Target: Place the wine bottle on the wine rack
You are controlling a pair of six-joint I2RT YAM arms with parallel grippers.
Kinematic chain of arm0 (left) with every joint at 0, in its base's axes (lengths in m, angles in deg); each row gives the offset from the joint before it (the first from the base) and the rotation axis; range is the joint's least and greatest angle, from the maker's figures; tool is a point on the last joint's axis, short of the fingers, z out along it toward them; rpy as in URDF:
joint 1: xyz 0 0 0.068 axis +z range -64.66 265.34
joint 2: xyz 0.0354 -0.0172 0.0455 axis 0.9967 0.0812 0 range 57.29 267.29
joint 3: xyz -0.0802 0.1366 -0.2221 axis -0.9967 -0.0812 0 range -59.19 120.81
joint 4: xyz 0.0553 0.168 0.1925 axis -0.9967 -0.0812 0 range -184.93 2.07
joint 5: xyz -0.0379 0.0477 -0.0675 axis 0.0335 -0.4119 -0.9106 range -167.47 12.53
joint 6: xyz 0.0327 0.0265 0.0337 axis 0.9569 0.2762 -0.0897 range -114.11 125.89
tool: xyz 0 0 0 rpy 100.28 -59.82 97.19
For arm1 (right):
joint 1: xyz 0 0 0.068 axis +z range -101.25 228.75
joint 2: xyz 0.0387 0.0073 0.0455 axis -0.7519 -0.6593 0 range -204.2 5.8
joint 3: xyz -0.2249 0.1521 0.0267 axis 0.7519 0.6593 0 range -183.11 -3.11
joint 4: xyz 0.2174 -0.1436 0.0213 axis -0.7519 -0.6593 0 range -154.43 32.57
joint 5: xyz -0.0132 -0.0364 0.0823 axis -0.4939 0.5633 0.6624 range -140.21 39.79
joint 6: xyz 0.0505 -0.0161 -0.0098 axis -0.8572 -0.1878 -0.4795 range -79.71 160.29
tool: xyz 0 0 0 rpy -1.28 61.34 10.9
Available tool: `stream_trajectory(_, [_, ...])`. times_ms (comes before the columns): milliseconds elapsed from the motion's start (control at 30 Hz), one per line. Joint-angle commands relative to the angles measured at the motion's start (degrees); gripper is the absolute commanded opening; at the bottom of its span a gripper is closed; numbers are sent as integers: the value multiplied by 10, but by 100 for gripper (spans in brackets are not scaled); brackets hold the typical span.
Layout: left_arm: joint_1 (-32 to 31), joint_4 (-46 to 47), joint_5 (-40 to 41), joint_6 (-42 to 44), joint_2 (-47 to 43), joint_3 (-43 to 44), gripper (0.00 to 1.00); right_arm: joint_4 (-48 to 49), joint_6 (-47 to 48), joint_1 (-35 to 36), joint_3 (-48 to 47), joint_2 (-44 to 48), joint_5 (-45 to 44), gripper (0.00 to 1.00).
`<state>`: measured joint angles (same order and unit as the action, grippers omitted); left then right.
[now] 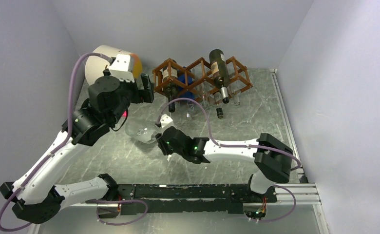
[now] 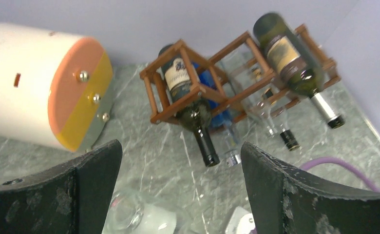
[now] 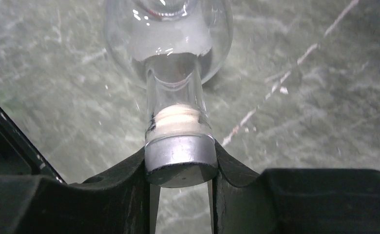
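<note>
The right gripper (image 3: 180, 163) was clamped on the silver-capped neck of a clear glass wine bottle (image 3: 168, 39). The bottle was held tilted over the grey marbled table (image 1: 256, 117), apart from the wooden wine rack (image 1: 202, 79). The left gripper (image 2: 180, 190) gaped wide, holding nothing.

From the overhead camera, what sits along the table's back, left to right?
Cream-and-orange cylinder → labelled dark bottle in the left cell of the wine rack → blue bottle → large dark bottle atop the right side.
</note>
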<state>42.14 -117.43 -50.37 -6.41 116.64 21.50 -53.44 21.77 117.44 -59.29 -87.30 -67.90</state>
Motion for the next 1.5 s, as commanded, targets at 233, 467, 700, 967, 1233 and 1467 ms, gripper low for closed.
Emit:
stream_trajectory(233, [91, -73, -128, -93, 39, -101, 95, -101, 44, -2, 71, 103, 59, 0])
stream_trajectory(467, [173, -86, -258, -136, 57, -196, 95, -135, 54, -3, 86, 109, 101, 0])
stream_trajectory(700, [217, -80, -301, -148, 76, -270, 95, -164, 60, -2, 71, 63, 102, 0])
stream_trajectory(967, [232, -57, -310, -140, 133, -306, 95, -172, 74, -3, 62, 47, 91, 0])
stream_trajectory(1233, [233, -34, -297, -143, 154, -323, 95, -187, 80, -5, 51, 26, 98, 21])
stream_trajectory(1467, [233, -33, -319, -141, 159, -329, 90, -201, 83, -10, 31, 11, 111, 33])
